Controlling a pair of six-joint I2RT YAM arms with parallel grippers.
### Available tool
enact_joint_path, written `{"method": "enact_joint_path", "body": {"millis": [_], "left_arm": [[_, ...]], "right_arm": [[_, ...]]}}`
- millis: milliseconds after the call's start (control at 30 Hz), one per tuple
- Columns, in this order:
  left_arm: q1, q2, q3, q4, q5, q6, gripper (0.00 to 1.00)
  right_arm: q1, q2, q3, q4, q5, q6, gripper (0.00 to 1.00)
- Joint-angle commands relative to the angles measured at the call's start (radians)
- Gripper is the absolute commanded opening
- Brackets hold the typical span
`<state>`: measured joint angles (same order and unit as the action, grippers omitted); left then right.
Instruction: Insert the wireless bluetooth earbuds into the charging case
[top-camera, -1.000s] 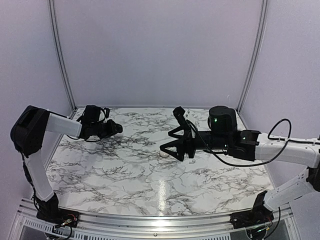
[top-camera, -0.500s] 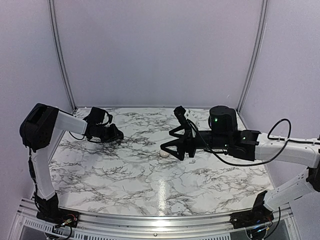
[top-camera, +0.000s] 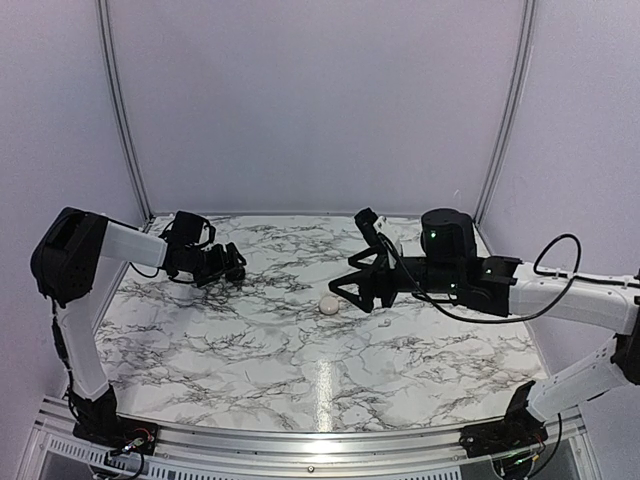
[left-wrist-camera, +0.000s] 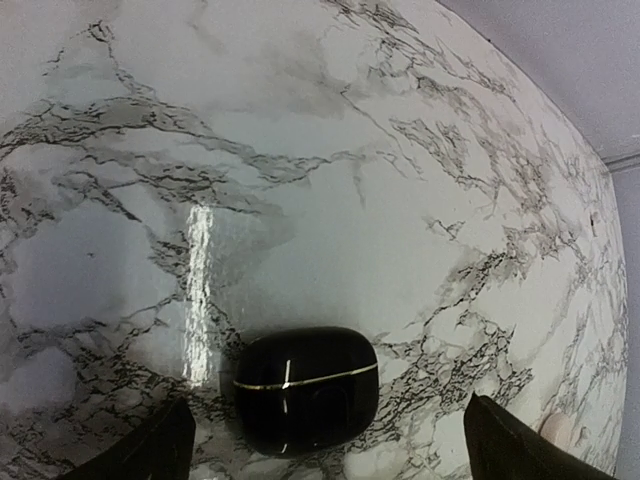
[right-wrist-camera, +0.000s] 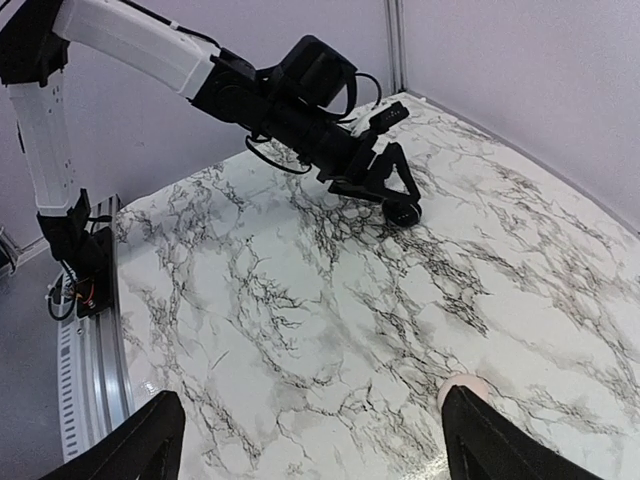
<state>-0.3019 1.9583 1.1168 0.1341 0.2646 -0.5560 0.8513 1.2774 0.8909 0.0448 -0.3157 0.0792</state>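
The small cream-white charging case (top-camera: 328, 304) lies on the marble table (top-camera: 250, 350), well below the height of my right gripper (top-camera: 343, 290). In the right wrist view that gripper (right-wrist-camera: 320, 445) is open with bare table between its fingers, and its right finger half hides the charging case (right-wrist-camera: 459, 384). My left gripper (left-wrist-camera: 335, 458) is open at the table's far left. A glossy black rounded box (left-wrist-camera: 306, 388) with a thin bright seam lies shut on the table between its fingers, apart from both. The earbuds are out of view.
From the right wrist I see the left gripper (right-wrist-camera: 392, 188) standing over the black box (right-wrist-camera: 404, 212) near the back wall. Pale walls close the table on three sides, and a metal rail (top-camera: 300, 445) runs along the near edge.
The left gripper came down to the table and opened, leaving the black box lying between its fingers. The right gripper drew back a little to the right, uncovering the cream case.
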Motion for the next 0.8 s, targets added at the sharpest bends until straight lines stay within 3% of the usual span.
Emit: {"method": "enact_joint_path", "body": {"millis": [0, 433, 767], "left_arm": [[0.008, -0.079, -0.037, -0.058, -0.08, 0.024, 0.99], [-0.005, -0.452, -0.222, 0.065, -0.127, 0.057, 0.99], [-0.098, -0.651, -0.319, 0.064, -0.257, 0.117, 0.99]], "right_arm": [[-0.043, 0.024, 0.028, -0.035, 0.037, 0.018, 0.89], [-0.095, 0.274, 0.108, -0.121, 0.162, -0.006, 0.88], [-0.096, 0.54, 0.237, -0.167, 0.246, -0.013, 0.89]]}}
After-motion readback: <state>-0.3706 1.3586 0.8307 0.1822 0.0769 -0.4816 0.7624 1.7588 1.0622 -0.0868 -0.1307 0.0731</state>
